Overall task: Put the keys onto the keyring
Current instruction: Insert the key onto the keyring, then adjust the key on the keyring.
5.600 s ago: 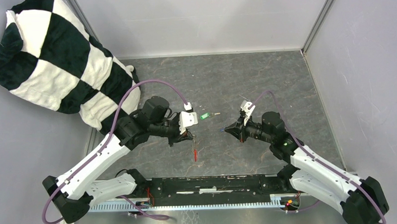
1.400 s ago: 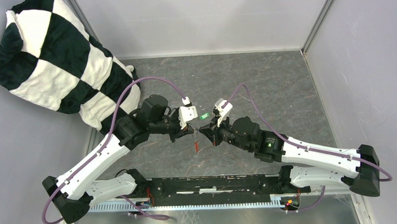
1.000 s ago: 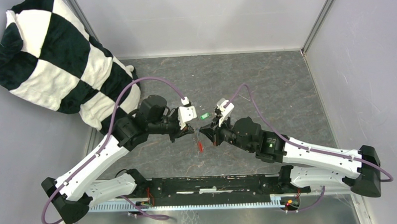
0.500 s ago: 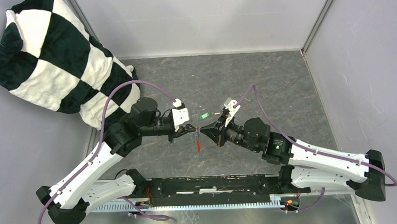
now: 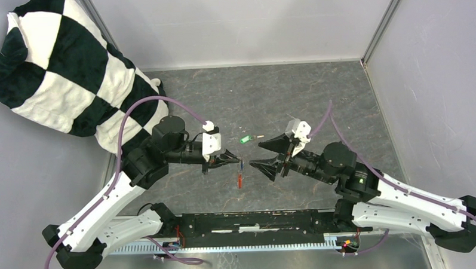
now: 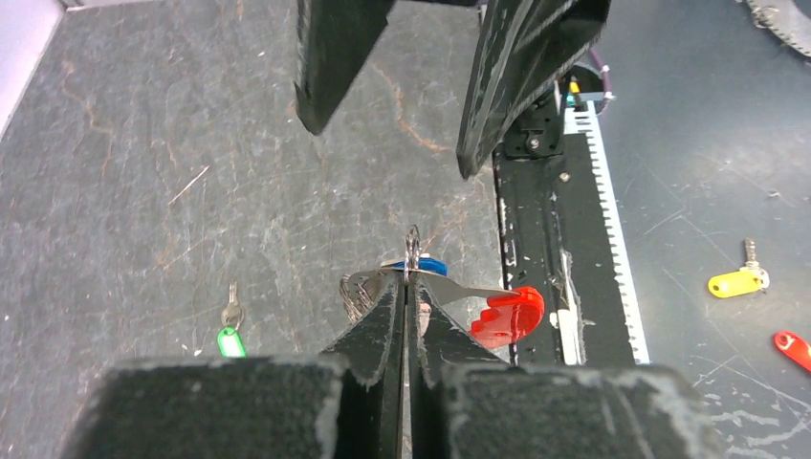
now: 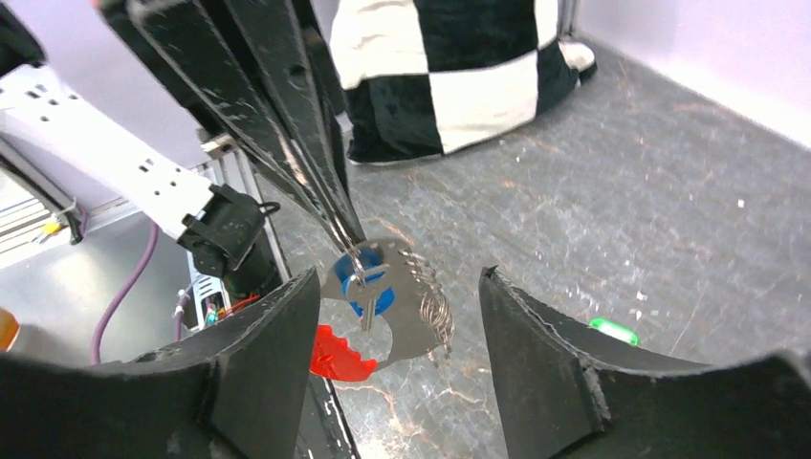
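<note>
My left gripper (image 5: 237,159) is shut on the keyring's thin ring (image 6: 412,251), held above the table. From the ring hang the red tag (image 5: 239,181), a grey wire coil (image 7: 435,308) and the blue key (image 7: 364,284), whose silver blade points down. The red tag (image 6: 507,316) and blue head (image 6: 422,266) also show past my left fingertips. My right gripper (image 5: 262,155) stands open just right of the ring, with nothing between its fingers (image 7: 258,373). The green key (image 5: 245,139) lies flat on the table behind both grippers.
A black-and-white checkered plush (image 5: 60,69) fills the back left corner. Grey walls close in the table (image 5: 318,96) at the back and right. A black rail (image 5: 256,220) runs along the near edge. A yellow tag (image 6: 734,282) lies below the table.
My right gripper has opened and drawn back to the right, letting go of the blue key, which now hangs at the ring. The left gripper stays shut and has shifted slightly right.
</note>
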You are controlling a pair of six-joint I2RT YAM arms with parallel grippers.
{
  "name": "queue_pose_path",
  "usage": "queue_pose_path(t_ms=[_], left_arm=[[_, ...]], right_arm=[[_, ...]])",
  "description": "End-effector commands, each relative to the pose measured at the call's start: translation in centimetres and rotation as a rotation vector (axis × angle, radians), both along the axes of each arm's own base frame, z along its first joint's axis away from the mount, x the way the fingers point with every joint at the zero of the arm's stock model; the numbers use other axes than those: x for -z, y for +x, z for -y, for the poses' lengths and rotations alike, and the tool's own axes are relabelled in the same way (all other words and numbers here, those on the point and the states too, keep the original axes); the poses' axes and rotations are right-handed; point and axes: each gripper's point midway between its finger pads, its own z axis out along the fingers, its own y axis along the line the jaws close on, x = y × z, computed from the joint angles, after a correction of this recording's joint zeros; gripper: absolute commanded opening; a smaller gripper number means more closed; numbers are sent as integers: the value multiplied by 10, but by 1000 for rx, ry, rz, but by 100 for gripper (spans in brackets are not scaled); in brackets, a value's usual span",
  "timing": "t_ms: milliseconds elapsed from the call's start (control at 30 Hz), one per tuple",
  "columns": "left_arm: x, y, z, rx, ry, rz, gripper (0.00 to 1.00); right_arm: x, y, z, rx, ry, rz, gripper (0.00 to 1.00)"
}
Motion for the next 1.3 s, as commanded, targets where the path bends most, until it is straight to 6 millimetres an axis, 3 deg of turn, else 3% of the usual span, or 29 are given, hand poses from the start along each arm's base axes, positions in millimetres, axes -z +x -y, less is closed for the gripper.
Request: queue_pose_path(t_ms=[0,300,700,867,1100,1233,1267], left_arm=[[-43,-16,9,116,-114,58,2],[-59,-32,10,194,-150,17,2],[-59,-40,8,229,-152,3,2],[-58,-41,7,230,-148,5,2],[-51,-42,5,234,-129,3,2],[-41,-40,4,235,-94,4,2],[-39,-40,4,238,-84,9,6]], right_arm=[[-45,-16,3,-98,19,147,70],[-60,-40,-16,-290,-5,290,64],[-65,-46,-25,-347,16,321,52],[-63,-45,-29,-353,17,321,39],[-61,-37,-25,-312,7,313,1],[-52,-31,-24,-294,-50,283,0],[-49,-30,-25,-295,-70,274,0]])
